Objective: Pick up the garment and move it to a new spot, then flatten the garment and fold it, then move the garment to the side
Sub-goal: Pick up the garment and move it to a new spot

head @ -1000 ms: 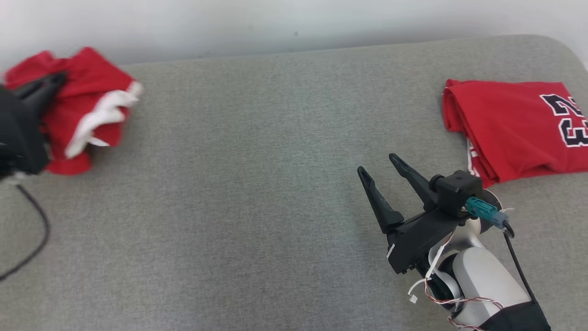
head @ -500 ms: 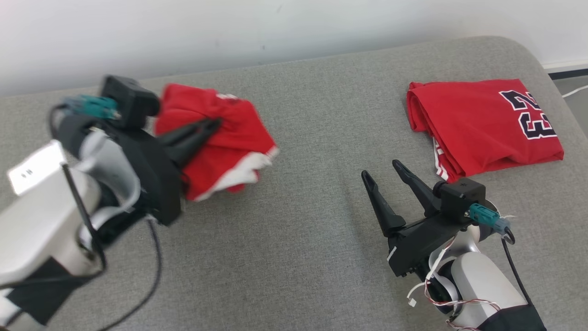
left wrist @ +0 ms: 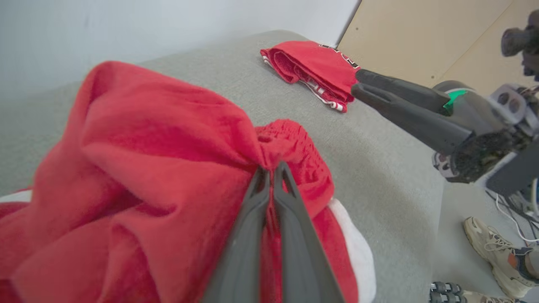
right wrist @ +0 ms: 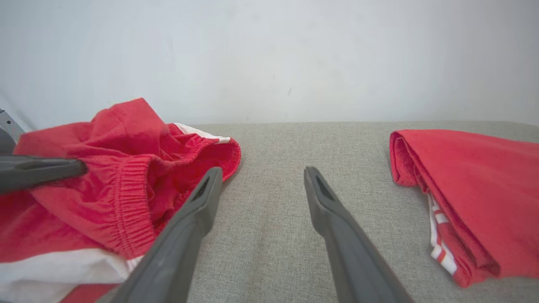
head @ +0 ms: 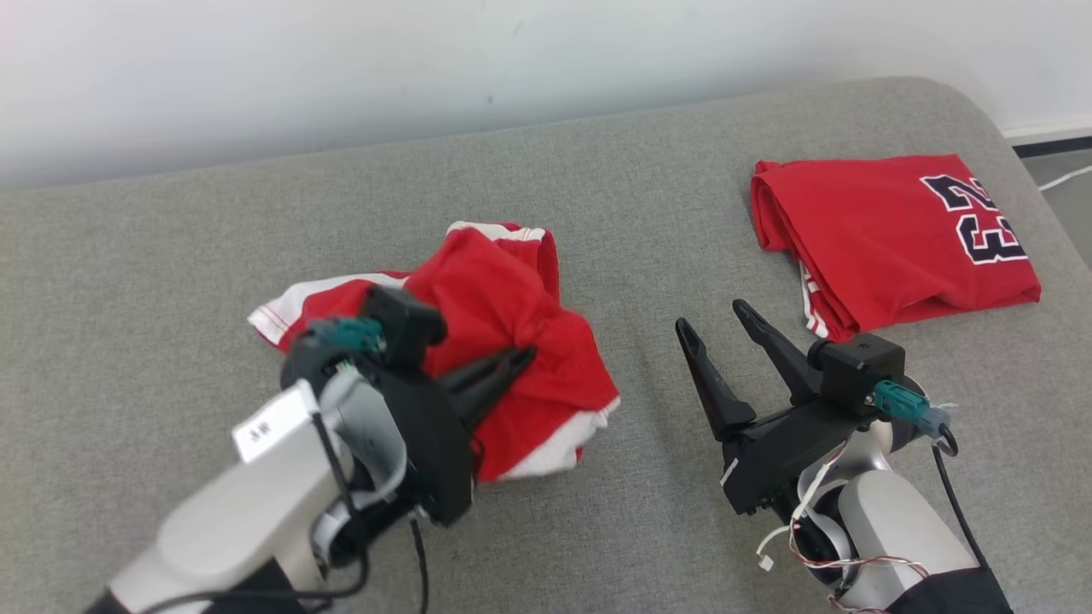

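Observation:
The garment (head: 512, 315) is a crumpled red pair of shorts with white trim, bunched in the middle of the grey padded table (head: 171, 239). My left gripper (head: 525, 356) is shut on a fold of it; in the left wrist view the closed fingertips (left wrist: 271, 168) pinch the red cloth (left wrist: 160, 168). My right gripper (head: 711, 317) stands open and empty just right of the garment, apart from it. In the right wrist view the open fingers (right wrist: 261, 172) frame bare table, with the garment (right wrist: 126, 176) at the left.
A folded red jersey (head: 887, 230) with a dark number lies at the table's far right, also seen as the folded jersey (right wrist: 471, 185). A person's shoe (left wrist: 501, 248) stands on the floor beyond the table edge. A white wall runs behind the table.
My left gripper has carried the garment from the table's far left to the middle. The head camera has shifted. The right arm has stayed put, open.

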Motion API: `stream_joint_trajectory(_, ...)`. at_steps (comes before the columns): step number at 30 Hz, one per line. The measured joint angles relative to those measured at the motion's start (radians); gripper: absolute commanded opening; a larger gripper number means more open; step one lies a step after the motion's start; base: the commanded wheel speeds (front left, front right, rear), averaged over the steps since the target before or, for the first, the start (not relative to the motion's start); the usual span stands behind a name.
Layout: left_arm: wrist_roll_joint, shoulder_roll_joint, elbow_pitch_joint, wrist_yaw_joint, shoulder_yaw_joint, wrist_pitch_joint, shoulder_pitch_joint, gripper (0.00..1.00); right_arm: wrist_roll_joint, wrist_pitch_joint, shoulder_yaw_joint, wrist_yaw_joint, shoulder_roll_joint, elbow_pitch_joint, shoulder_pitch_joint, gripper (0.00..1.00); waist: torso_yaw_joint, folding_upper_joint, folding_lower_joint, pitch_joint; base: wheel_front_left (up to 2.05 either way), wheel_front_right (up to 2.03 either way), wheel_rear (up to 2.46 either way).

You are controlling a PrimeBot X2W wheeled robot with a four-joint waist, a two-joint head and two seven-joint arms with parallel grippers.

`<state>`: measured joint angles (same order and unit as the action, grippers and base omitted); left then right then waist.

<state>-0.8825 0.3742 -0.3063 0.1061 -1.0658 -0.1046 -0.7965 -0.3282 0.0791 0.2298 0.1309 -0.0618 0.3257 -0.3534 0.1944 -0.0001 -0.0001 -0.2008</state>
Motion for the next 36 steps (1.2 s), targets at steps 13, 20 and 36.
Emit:
stream_joint_trajectory(13,-0.021,-0.137,-0.174,0.018,-0.077,0.127,0.078,0.38,0.0,-0.014,0.005,0.0,-0.008,0.0,0.024,1.0,-0.031,0.0,0.0001,0.04,0.0,0.0,0.0)
stream_joint_trajectory(20,-0.018,-0.162,-0.213,0.013,-0.063,0.244,0.101,1.0,-0.002,-0.018,-0.003,0.0,-0.019,0.006,0.056,1.0,-0.06,0.0002,0.0,0.078,0.0,0.0,0.0)
stream_joint_trajectory(36,0.045,-0.107,-0.158,-0.136,-0.006,0.354,0.196,1.0,-0.003,-0.045,-0.04,0.0,-0.037,-0.026,0.124,1.0,-0.159,0.0001,0.0,0.147,0.0,0.0,0.0)
